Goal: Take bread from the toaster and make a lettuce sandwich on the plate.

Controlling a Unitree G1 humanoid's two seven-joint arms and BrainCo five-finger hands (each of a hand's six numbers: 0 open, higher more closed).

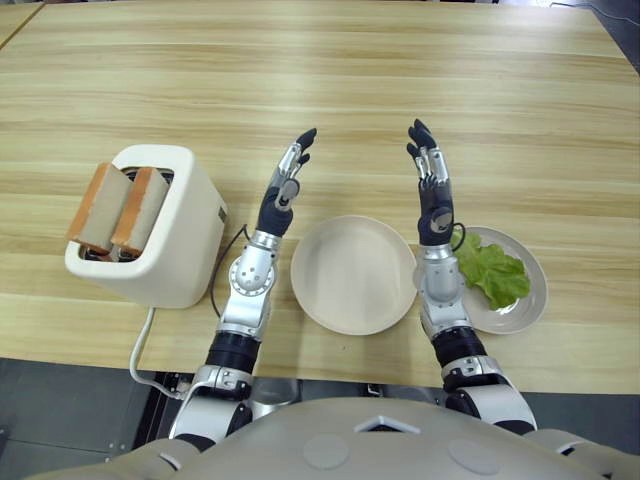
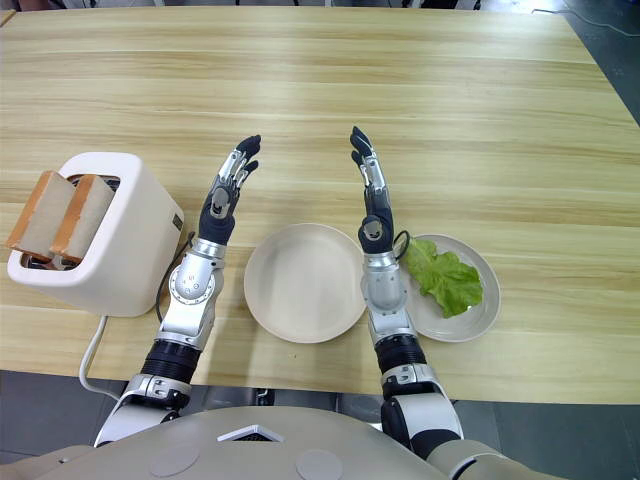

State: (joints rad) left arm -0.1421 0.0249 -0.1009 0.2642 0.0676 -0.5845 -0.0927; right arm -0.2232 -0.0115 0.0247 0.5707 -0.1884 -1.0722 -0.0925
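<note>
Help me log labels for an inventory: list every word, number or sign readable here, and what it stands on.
No text can be read.
The cream boxy toaster has a small dark spot on its side, too small to tell as print.
The round beige plate, the smaller plate under the green lettuce leaf and the pale wooden table bear none.

Two slim robot arms. The left hand (image 1: 287,185) and right hand (image 1: 432,185) have dark blue-black fingers with silver metal links along their backs. Each forearm (image 1: 247,285) is a rounded silver-grey shell with a round joint cap and a black ribbed band (image 1: 232,350) near the elbow. A thin black cable (image 1: 461,236) loops at the right wrist.
</note>
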